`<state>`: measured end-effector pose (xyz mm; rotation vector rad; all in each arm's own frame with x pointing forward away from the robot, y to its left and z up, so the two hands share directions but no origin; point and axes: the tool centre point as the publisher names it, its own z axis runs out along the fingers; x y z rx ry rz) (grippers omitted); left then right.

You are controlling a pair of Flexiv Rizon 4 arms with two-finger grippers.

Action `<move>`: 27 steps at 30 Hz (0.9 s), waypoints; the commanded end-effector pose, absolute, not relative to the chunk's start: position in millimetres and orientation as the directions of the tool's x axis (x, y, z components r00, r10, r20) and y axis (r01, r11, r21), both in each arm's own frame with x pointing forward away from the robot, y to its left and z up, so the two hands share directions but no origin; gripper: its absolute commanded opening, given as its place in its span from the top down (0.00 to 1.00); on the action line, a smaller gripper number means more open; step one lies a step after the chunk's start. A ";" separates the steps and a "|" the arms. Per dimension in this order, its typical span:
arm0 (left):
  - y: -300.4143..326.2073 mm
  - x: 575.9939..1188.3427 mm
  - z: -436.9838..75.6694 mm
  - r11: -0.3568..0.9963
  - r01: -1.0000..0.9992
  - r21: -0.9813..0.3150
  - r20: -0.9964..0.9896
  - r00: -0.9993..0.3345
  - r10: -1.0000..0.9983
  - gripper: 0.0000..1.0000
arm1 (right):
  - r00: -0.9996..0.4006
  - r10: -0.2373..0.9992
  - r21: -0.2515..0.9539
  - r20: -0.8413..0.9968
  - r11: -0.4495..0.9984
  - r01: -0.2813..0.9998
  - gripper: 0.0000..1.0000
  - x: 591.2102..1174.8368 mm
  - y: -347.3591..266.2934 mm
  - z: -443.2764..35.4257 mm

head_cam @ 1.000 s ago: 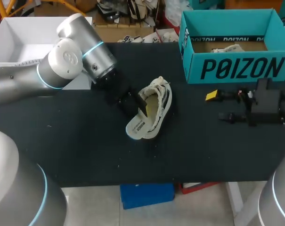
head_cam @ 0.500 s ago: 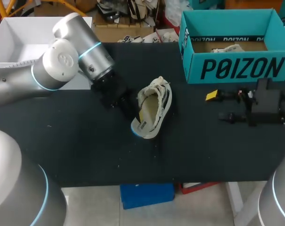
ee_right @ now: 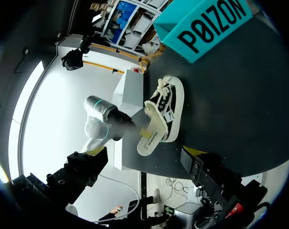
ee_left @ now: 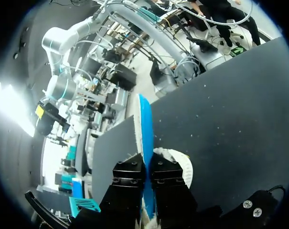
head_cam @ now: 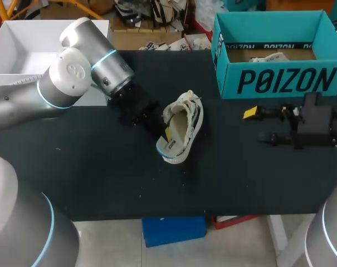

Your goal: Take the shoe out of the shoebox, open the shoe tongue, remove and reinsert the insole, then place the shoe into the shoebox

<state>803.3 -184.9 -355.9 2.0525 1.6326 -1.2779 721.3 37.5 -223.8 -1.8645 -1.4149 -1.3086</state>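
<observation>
A cream and black canvas shoe (head_cam: 185,117) stands upright at the middle of the black table (head_cam: 101,178), toe toward the back. Its insole (head_cam: 170,148), white with a blue underside, sticks out at the heel, tipped on edge. My left gripper (head_cam: 159,127) is shut on the insole's side; in the left wrist view the black fingers (ee_left: 130,174) pinch the thin blue and white insole (ee_left: 145,133) beside the shoe (ee_left: 181,164). My right gripper (head_cam: 258,125) hangs open right of the shoe, below the teal shoebox (head_cam: 279,80). The right wrist view shows the shoe (ee_right: 168,102) and shoebox (ee_right: 206,28).
A white open box (head_cam: 23,50) stands at the back left corner, behind my left arm (head_cam: 73,78). The teal shoebox holds some paper. Bare black table lies in front of the shoe and between the shoe and my right gripper.
My left gripper has shut on the insole and drawn slightly left. The insole, lying flat out of the heel before, now stands tipped on edge showing its blue side. My right arm kept still.
</observation>
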 end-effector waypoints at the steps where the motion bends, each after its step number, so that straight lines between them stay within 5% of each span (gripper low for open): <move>1: -192.1 814.2 -363.7 -0.369 0.869 -0.331 -0.737 0.007 0.676 1.00 | 0.021 0.479 0.179 0.877 -0.368 0.913 0.00 721.4 37.3 -223.4; 27: -211.6 857.7 -372.5 -0.301 0.923 -0.239 -0.743 0.025 0.669 1.00 | 0.021 0.479 0.179 0.877 -0.368 0.913 0.00 721.4 37.3 -223.4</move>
